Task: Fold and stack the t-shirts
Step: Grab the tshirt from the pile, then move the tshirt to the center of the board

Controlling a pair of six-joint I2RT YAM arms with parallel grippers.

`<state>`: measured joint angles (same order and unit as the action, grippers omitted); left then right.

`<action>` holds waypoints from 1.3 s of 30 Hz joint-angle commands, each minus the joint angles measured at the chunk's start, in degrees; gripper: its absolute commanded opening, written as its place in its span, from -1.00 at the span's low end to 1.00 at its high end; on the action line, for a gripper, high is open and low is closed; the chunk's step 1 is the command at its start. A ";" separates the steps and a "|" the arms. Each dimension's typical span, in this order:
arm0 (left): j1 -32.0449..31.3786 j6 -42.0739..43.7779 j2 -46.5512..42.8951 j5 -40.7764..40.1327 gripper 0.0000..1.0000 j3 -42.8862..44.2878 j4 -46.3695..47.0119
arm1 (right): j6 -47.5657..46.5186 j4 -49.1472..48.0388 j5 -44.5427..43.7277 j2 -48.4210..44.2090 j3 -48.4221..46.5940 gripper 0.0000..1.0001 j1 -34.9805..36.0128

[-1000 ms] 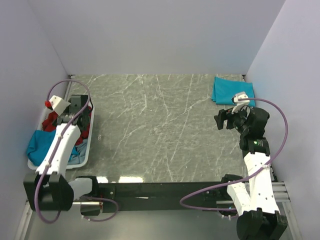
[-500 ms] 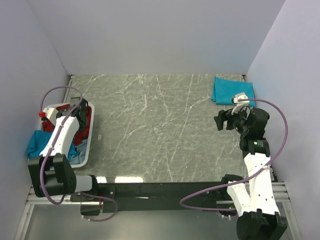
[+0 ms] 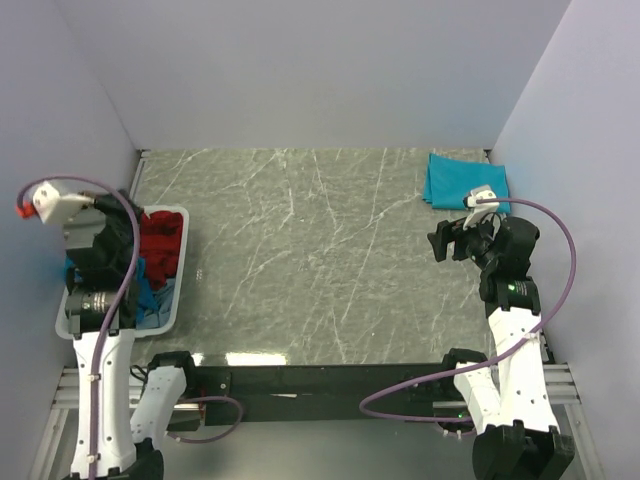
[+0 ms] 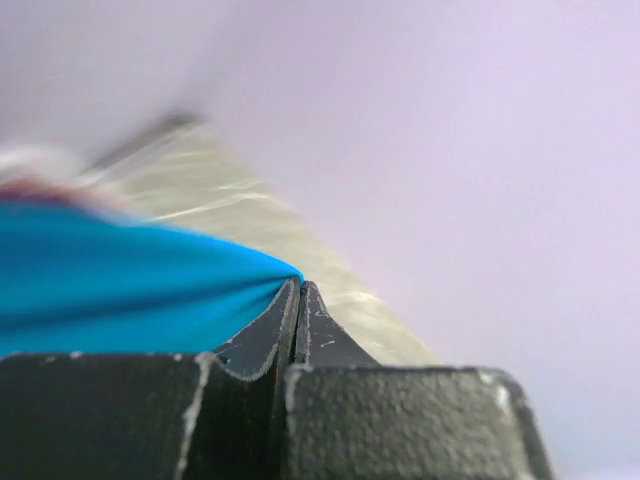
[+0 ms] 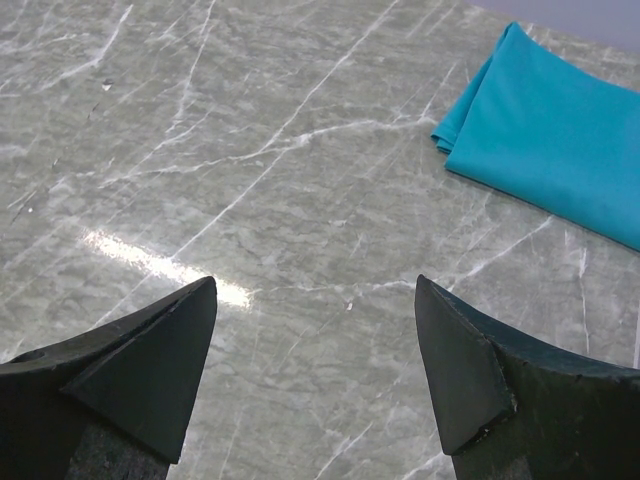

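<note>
My left gripper (image 4: 300, 285) is shut, and the edge of a teal-blue t-shirt (image 4: 110, 275) is pinched at its tips. From above, the left arm stands raised over the white basket (image 3: 172, 312), and the fingers themselves are hidden beneath it. A red t-shirt (image 3: 160, 235) and more blue cloth (image 3: 146, 292) lie in the basket. A folded teal t-shirt (image 3: 465, 180) (image 5: 560, 130) lies flat at the far right corner of the table. Just in front of it hovers my right gripper (image 3: 445, 240) (image 5: 315, 290), open over bare marble with nothing between its fingers.
Lilac walls close in the table on the left, back and right. The basket sits tight against the left wall. Grey marble (image 3: 320, 250) stretches between the basket and the folded shirt. A black rail (image 3: 320, 380) runs along the near edge.
The left gripper has shut on the blue cloth in the basket, and the arm has swung up and left, lifting it. The right arm has not moved.
</note>
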<state>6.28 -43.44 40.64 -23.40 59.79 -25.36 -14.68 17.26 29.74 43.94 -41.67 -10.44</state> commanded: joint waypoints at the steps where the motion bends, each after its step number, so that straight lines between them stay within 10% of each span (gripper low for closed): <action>1: -0.13 9.51 3.46 27.05 -0.99 7.85 19.72 | -0.26 -1.08 0.41 -1.14 -1.75 0.71 -0.20; 7: -1.88 -3.63 17.42 58.17 -0.99 24.55 31.66 | -0.44 -1.35 0.23 -1.84 -1.40 0.71 -0.20; 15: -23.49 1.61 33.08 59.78 -0.99 44.00 25.54 | -0.61 -1.52 0.15 -2.37 -1.40 0.71 -0.20; 26: -28.78 0.19 33.97 59.53 -0.97 17.23 30.39 | -1.05 -1.79 -1.17 -3.07 -1.13 0.71 -0.20; 28: -28.78 6.13 36.51 47.55 -0.26 13.60 15.55 | -1.14 -1.79 -1.17 -2.99 -0.96 0.72 -0.20; 32: -28.61 16.44 38.30 25.45 0.06 12.20 5.06 | -3.41 -0.48 1.89 -2.37 -0.87 0.71 -0.29; 33: -28.70 19.42 37.24 25.16 0.73 10.54 5.06 | -4.82 0.49 6.78 -2.11 -0.87 0.71 -0.20; 34: -28.70 20.66 36.01 25.42 0.92 9.57 5.24 | -6.57 3.37 10.05 -1.24 -0.87 0.71 -0.20; 39: -29.13 32.68 29.07 43.40 0.86 2.29 8.31 | -27.30 17.17 30.27 2.37 -1.22 0.64 0.33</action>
<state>-22.11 -21.80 76.40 12.29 63.72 -19.99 -28.08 25.10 45.54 44.84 -41.67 -10.41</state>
